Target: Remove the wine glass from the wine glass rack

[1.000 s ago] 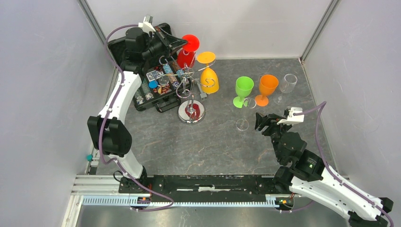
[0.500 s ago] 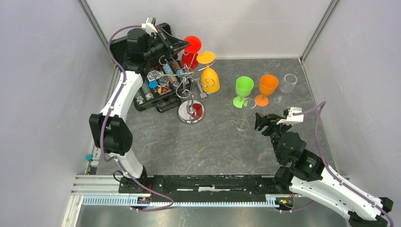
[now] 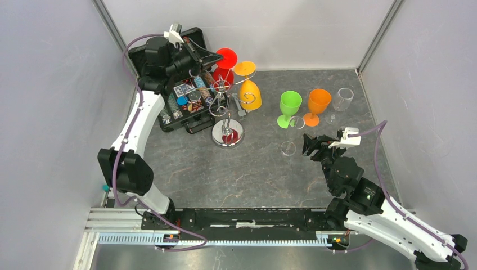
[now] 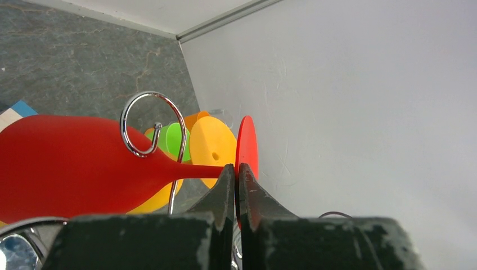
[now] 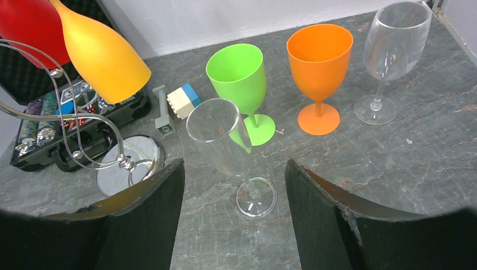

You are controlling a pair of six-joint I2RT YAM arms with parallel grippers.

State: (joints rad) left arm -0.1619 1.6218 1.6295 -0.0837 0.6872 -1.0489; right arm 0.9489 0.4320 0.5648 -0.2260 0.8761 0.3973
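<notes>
Wine glass (image 4: 73, 163), matte red, thin stem between black fingers (image 4: 220, 198)

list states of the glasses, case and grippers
red wine glass, hung inverted, stem gripped
yellow wine glass, hung inverted
green glass, upright
orange glass, upright
near clear glass, upright
far clear glass, upright
black case, open
left gripper, shut on red stem
right gripper, open, empty

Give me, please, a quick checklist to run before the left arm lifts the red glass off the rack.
1. Jaws of the left gripper shut on the red wine glass stem: ok.
2. Stem free of the wine glass rack hook: not ok, the loop crosses it.
3. The yellow glass beside it out of the path: cannot tell.
4. The right gripper away from the rack, jaws open: ok.
</notes>
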